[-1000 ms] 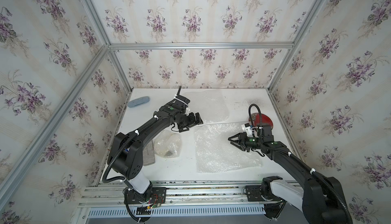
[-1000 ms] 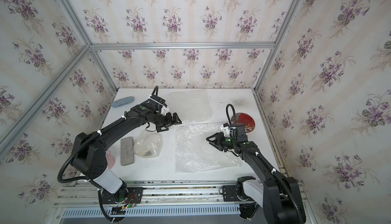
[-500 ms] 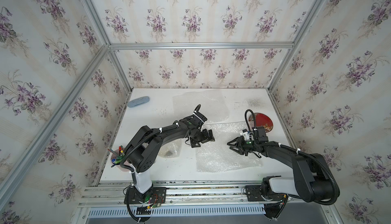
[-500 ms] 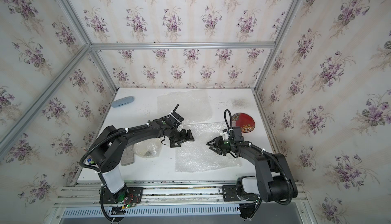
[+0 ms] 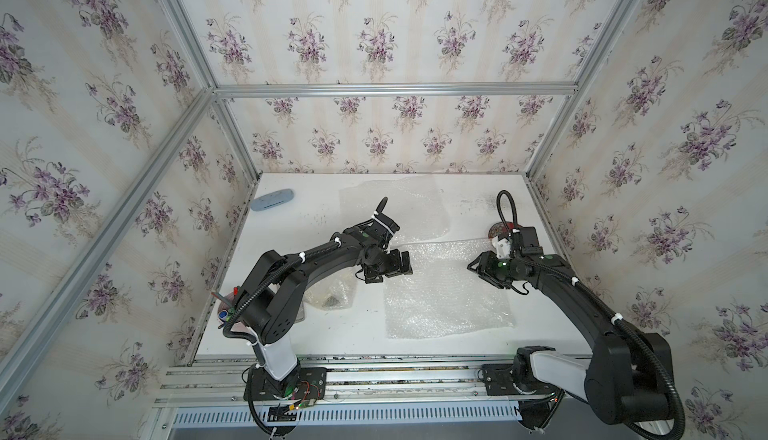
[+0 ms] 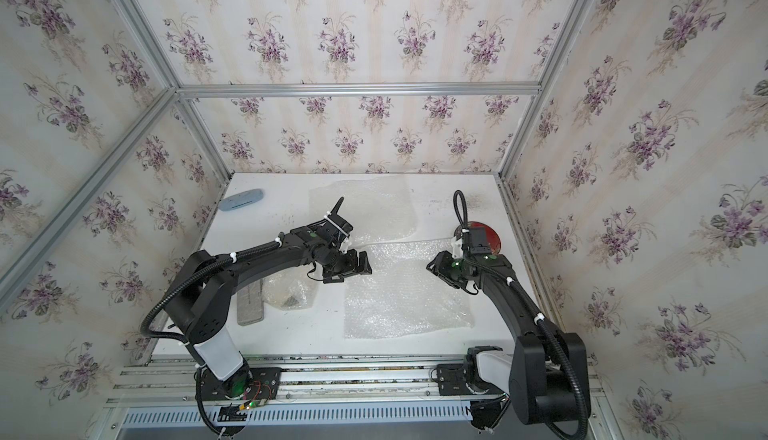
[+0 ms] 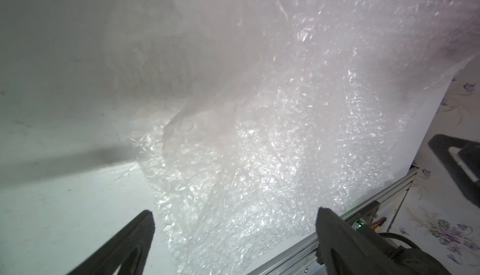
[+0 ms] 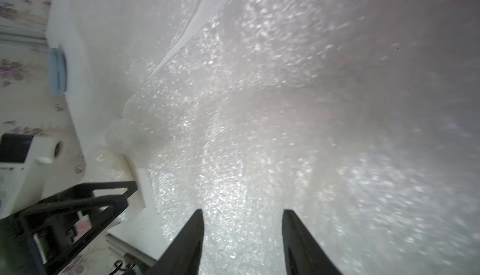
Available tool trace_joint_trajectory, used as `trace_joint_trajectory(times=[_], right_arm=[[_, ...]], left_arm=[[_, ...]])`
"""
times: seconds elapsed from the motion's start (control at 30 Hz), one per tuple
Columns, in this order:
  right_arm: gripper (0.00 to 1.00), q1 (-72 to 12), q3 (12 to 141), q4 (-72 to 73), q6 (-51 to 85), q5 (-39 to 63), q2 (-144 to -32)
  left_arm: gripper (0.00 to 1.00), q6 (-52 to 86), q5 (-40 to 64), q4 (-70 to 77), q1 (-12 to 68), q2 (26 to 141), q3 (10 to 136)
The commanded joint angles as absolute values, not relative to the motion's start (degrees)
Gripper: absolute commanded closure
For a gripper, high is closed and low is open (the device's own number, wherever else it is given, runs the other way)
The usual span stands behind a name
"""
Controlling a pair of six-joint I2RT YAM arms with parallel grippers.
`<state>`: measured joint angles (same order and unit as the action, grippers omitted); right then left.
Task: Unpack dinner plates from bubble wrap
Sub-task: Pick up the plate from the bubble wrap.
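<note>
A flat sheet of bubble wrap (image 5: pixel 444 296) lies in the middle of the white table (image 5: pixel 357 334) in both top views. My left gripper (image 5: pixel 392 269) hangs open at its left edge, and the left wrist view shows the gripper (image 7: pixel 235 211) over that edge with nothing between the fingers. My right gripper (image 5: pixel 478 274) is open over the sheet's right part and empty in its wrist view (image 8: pixel 242 210). A dark red plate (image 5: pixel 496 230) lies behind the right wrist, partly hidden. A crumpled wrap bundle (image 5: pixel 332 294) with a dark mark inside sits under the left arm.
A second bubble wrap sheet (image 5: pixel 395 205) lies at the back. A pale blue oval object (image 5: pixel 272 200) sits at the back left corner. A grey flat slab (image 6: pixel 250 303) lies by the left arm's base, and a cup of pens (image 5: pixel 226 313) stands at the left edge.
My left arm has swung from the back left to the centre sheet's left edge, still open. The right gripper's jaws have spread wider and it has drawn back slightly to the right.
</note>
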<state>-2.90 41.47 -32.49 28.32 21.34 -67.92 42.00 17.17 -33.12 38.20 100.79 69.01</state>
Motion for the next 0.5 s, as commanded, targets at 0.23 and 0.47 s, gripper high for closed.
trace_joint_trajectory(times=[0.23,0.47], right_arm=[[0.09,1.85,40.54,-38.2,27.64,12.73,-71.22],[0.1,1.93,37.48,-33.12,30.22,19.0,-75.64]], left_arm=[[0.01,35.33,16.17,-36.8,39.29,103.94,69.32],[0.02,34.94,16.54,-36.25,39.67,104.71,67.52]])
